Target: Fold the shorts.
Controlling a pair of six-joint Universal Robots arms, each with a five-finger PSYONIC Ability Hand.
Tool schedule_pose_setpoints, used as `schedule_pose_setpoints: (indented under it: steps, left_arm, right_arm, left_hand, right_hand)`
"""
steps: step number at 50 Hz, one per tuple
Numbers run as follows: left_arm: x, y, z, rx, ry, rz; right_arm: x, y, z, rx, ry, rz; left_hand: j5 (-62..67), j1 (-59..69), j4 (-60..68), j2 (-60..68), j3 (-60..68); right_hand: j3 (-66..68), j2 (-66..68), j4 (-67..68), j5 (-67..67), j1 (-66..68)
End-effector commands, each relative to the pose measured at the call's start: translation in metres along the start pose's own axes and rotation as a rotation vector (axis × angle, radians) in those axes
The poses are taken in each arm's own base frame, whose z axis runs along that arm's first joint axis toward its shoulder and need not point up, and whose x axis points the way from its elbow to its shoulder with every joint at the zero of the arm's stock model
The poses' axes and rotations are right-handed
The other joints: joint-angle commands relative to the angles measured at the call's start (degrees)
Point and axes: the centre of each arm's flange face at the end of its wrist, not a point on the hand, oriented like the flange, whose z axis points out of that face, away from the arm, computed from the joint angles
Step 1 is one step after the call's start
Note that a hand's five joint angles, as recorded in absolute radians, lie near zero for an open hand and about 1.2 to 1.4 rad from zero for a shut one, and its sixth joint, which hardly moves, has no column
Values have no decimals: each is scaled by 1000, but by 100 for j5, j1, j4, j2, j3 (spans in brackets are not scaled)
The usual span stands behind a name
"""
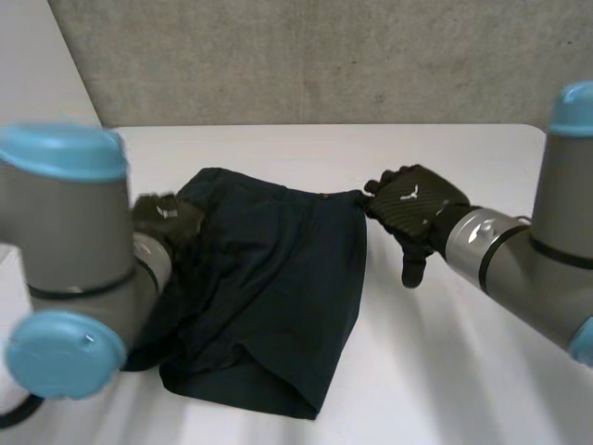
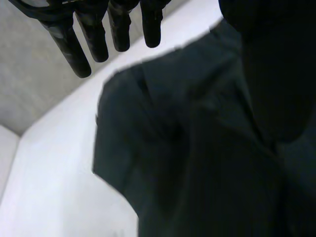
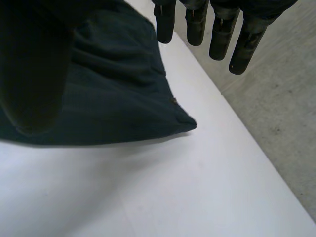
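- The right hand (image 1: 414,206) is open, its fingers (image 3: 219,34) straight and spread away from the thumb, holding nothing.
- The dark shorts (image 1: 278,278) lie spread on the white table (image 1: 445,371) between the two hands, with one corner just beside the right hand's fingertips.
- The left hand (image 1: 165,218) is also open, its fingers (image 2: 74,49) straight, over the shorts' opposite edge.

White table (image 1: 445,371) w/ dark shorts (image 1: 269,287) lying rumpled on it.

Grey arms (image 1: 505,250), light-blue caps (image 1: 60,153), black woven-textured right hand (image 1: 414,206), black rod-like fingers (image 3: 222,34).
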Motion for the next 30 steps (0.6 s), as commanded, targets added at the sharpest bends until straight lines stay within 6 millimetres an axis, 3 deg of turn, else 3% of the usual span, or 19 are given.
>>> schedule_pose_setpoints:
  steps: [1,5,10,14,18,20,21,23,24,30]
  left_arm:
    - [25,47,26,-83,-30,28]
    - [30,56,44,-83,-40,25]
    - [24,47,64,-34,-78,1]
    - [12,34,75,8,-107,-23]
    - [18,14,70,77,-84,-31]
    - [29,5,63,117,-36,-25]
    - [43,-7,47,171,32,-18]
    - [53,-20,28,225,95,-14]
    - [64,-28,8,271,172,-4]
    - [92,-22,-57,338,428,59]
  right_arm:
    - [-9,20,14,-5,9,11]
    - [-13,28,18,-18,4,12]
    - [-17,33,17,-31,-9,17]
    - [-16,32,16,-28,-3,16]
    - [-1,30,18,-29,69,35]
    - [17,32,20,-40,146,77]
    - [24,32,20,-42,179,99]
    - [38,30,19,-40,237,151]
    - [42,29,19,-33,251,167]
    - [66,23,14,-3,322,214]
  left_hand:
    - [515,682,593,688,714]
    - [2177,2344,2255,2350,2375]
    - [6742,6909,6820,6915,6940]
    - [6754,6921,6832,6927,6953]
    - [6754,6921,6832,6927,6953]
    - [6754,6921,6832,6927,6953]
    - [6754,6921,6832,6927,6953]
    - [6754,6921,6832,6927,6953]
    - [6754,6921,6832,6927,6953]
    - [6754,6921,6832,6927,6953]
  right_hand:
    - [20,-54,-344,-322,186]
    - [20,-54,-344,-322,186]
    - [20,-54,-344,-322,186]
    - [20,-54,-344,-322,186]
    - [20,-54,-344,-322,186]
    - [20,-54,-344,-322,186]
    - [20,-54,-344,-322,186]
    - [20,-54,-344,-322,186]
    - [20,-54,-344,-322,186]
    - [20,-54,-344,-322,186]
